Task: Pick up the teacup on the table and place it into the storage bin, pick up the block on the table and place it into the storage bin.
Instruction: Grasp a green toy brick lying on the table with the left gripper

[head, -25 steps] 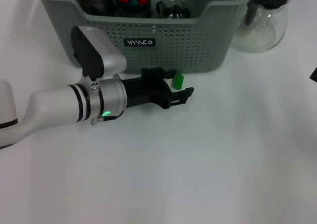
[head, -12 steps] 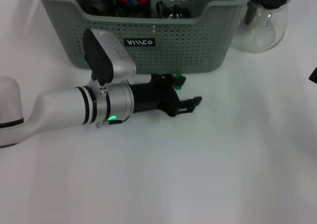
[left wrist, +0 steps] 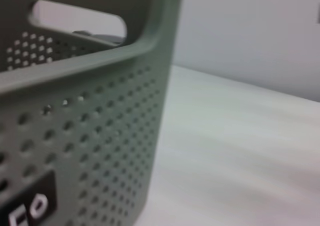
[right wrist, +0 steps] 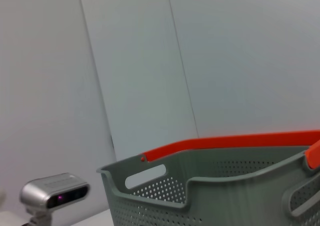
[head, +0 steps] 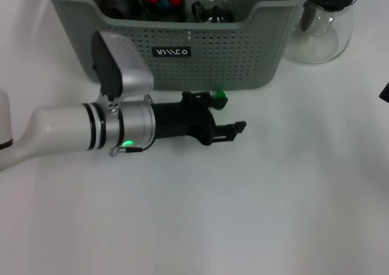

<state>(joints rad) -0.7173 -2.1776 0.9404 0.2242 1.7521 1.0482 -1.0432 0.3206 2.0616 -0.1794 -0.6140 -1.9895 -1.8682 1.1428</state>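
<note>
While pulling slightly left, left pincer's far finger is over green block (head: 220, 96) just before storage bin (head: 243, 56); fingers apart, grasp pending.

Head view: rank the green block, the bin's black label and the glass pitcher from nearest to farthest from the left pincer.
1. The green block, right at the far finger of the left pincer, on the table in front of the bin.
2. The black label, on the storage bin front wall, behind the pincer.
3. The glass pitcher, far off at the bin's right end.
</note>
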